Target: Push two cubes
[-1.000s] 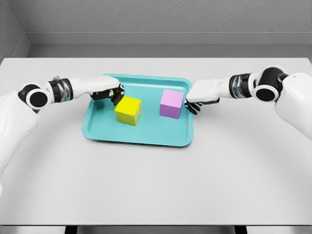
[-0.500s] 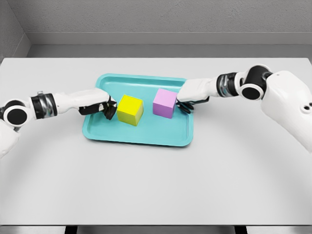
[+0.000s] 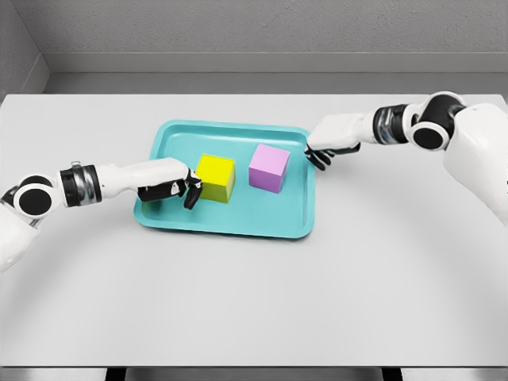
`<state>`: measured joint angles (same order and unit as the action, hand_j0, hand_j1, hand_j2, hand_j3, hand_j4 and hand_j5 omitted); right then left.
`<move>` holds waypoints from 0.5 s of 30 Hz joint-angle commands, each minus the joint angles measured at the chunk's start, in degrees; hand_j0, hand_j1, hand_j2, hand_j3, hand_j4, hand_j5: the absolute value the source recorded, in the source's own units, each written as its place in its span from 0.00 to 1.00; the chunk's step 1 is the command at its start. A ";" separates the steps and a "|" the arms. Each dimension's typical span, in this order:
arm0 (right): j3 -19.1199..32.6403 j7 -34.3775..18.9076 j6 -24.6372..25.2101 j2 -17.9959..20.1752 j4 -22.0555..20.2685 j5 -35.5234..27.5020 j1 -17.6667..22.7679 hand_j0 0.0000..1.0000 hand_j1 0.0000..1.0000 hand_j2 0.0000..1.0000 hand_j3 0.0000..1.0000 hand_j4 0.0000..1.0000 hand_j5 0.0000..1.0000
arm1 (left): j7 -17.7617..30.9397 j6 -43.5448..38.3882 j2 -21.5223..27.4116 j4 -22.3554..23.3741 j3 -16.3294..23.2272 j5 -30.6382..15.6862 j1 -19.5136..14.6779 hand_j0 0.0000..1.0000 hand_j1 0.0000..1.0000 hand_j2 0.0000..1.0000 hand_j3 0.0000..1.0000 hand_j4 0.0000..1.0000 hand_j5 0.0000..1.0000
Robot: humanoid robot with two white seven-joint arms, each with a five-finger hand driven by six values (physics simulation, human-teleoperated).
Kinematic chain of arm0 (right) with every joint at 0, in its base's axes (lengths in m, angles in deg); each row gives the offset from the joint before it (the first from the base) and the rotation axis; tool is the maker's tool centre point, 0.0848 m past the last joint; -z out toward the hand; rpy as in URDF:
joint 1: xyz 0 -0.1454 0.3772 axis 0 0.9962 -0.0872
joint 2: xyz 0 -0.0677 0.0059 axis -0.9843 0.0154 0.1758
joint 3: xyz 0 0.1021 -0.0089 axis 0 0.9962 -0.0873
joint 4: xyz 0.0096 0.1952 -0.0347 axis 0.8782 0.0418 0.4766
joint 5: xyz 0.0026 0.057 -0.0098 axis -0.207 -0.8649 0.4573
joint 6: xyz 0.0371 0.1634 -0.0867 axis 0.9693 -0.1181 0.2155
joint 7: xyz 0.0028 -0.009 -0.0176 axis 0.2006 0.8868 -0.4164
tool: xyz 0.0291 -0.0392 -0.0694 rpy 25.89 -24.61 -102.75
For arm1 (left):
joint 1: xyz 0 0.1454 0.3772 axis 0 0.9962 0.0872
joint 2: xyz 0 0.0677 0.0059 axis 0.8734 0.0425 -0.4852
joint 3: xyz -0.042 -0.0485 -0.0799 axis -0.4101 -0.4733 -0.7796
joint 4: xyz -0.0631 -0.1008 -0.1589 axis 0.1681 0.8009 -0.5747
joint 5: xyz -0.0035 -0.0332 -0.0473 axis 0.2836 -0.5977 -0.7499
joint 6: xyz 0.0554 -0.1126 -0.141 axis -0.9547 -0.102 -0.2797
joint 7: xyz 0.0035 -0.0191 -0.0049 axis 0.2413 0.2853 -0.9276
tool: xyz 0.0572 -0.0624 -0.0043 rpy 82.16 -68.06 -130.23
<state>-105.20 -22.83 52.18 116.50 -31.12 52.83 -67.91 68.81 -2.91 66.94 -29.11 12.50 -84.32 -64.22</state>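
Cubes number two, both on the teal tray [image 3: 171, 225]: yellow cube [image 3: 215, 177] left, pink cube [image 3: 268, 167] right, each turned slightly askew, neither elongated. Left hand [image 3: 171, 186], fingers curled, touches the yellow cube's left face. Right hand [image 3: 327, 147], fingers curled, has drawn back from the pink cube to the tray's right rim.

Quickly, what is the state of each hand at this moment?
Left hand: fingers curled, holding nothing, against the left side of the yellow cube.
Right hand: fingers curled, holding nothing, at the tray's right rim, apart from the pink cube.
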 commanded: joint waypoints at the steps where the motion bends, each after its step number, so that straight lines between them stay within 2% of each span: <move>1: -0.46 0.01 0.13 -0.66 0.43 0.01 -0.09 0.24 0.24 0.24 0.24 0.24 0.24 | -0.12 1.50 -0.37 1.07 0.73 4.09 0.00 0.14 0.14 0.14 0.14 0.14 0.14; 3: -0.37 0.01 0.13 -2.07 2.72 0.01 -0.53 0.24 0.24 0.24 0.24 0.24 0.24 | -0.12 1.50 -0.63 3.62 0.73 4.09 -0.53 0.14 0.14 0.14 0.14 0.14 0.14; 8: -0.37 0.01 0.13 -2.95 2.72 -0.08 -0.70 0.24 0.24 0.24 0.24 0.24 0.24 | -0.12 1.50 -3.61 8.27 0.56 4.27 -1.84 0.14 0.14 0.14 0.14 0.14 0.14; 15: -0.55 0.01 0.13 -3.74 2.72 -0.08 -0.70 0.24 0.24 0.24 0.24 0.24 0.24 | -0.12 1.50 -4.15 7.75 0.56 3.22 -2.37 0.14 0.14 0.14 0.14 0.14 0.14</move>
<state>-105.76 -22.83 52.18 112.97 -28.42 52.96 -68.70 69.60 -3.44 62.98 -22.02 11.71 -87.50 -66.59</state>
